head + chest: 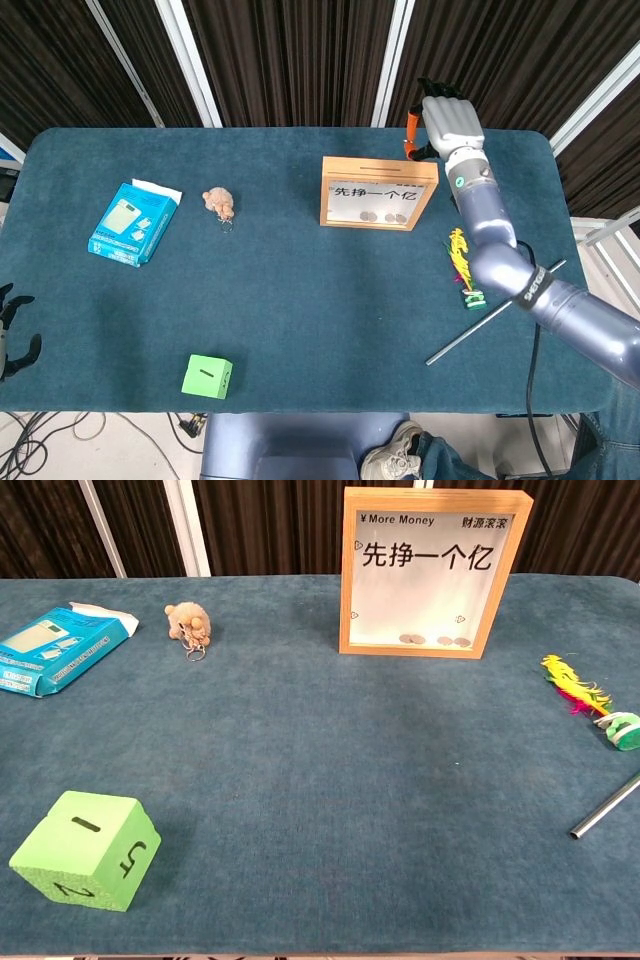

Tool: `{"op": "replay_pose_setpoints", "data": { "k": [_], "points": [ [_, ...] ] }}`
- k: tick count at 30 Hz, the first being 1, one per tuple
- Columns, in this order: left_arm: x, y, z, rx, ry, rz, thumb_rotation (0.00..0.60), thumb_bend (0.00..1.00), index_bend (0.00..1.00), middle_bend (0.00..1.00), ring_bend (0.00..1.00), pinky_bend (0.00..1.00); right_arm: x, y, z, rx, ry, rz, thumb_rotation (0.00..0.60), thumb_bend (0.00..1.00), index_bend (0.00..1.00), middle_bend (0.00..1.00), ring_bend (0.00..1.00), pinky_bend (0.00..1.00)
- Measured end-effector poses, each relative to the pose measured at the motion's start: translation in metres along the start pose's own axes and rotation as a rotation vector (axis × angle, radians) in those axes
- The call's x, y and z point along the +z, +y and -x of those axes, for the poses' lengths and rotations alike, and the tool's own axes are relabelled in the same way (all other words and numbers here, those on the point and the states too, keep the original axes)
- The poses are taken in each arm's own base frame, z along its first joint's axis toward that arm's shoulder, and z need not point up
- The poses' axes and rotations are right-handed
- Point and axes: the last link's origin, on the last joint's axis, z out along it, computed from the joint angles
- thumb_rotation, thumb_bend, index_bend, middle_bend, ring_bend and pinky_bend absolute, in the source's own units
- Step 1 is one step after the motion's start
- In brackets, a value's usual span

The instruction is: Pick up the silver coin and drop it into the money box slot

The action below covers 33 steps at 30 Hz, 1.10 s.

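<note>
The wooden money box (378, 192) (432, 572) stands upright at the back middle of the table, its slot (385, 170) along the top edge. A few coins (435, 640) lie inside at the bottom. In the head view my right hand (445, 122) hovers over the box's top right corner, seen from its back. Its orange thumb is drawn in against the curled fingers as in a pinch. The silver coin is hidden by the hand, and no loose coin shows on the cloth. My left hand (12, 330) hangs off the table's front left edge with its fingers apart, holding nothing.
A blue packet (133, 222) (55, 647) and a plush keychain (219, 203) (189, 627) lie at the left. A green cube (207, 377) (86, 850) sits near the front edge. A feather toy (462, 262) (585, 702) and a metal rod (495, 313) (605, 808) lie under my right forearm.
</note>
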Motion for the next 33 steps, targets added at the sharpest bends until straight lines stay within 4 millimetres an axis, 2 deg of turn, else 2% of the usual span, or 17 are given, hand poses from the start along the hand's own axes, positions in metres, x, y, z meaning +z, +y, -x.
{"op": "replay_pose_setpoints", "data": {
  "k": [6, 13, 19, 33],
  "points": [
    [0.000, 0.000, 0.000, -0.008, -0.001, -0.002, 0.600, 0.42, 0.24, 0.02, 0.04, 0.10, 0.009, -0.011, -0.006, 0.091, -0.096, -0.009, 0.600, 0.61, 0.67, 0.02, 0.00, 0.00],
    [-0.001, 0.000, 0.000, -0.008, -0.005, 0.000, 0.600, 0.42, 0.24, 0.02, 0.04, 0.10, 0.007, -0.021, -0.002, 0.158, -0.199, -0.057, 0.600, 0.61, 0.67, 0.02, 0.00, 0.00],
    [-0.001, 0.000, -0.001, -0.009, -0.006, 0.001, 0.600, 0.42, 0.24, 0.02, 0.04, 0.10, 0.009, -0.027, 0.006, 0.167, -0.220, -0.083, 0.600, 0.61, 0.67, 0.02, 0.00, 0.00],
    [-0.001, -0.001, -0.001, -0.012, -0.008, 0.002, 0.600, 0.42, 0.24, 0.02, 0.04, 0.10, 0.016, -0.020, 0.022, 0.145, -0.223, -0.081, 0.600, 0.61, 0.67, 0.02, 0.00, 0.00]
  ]
}}
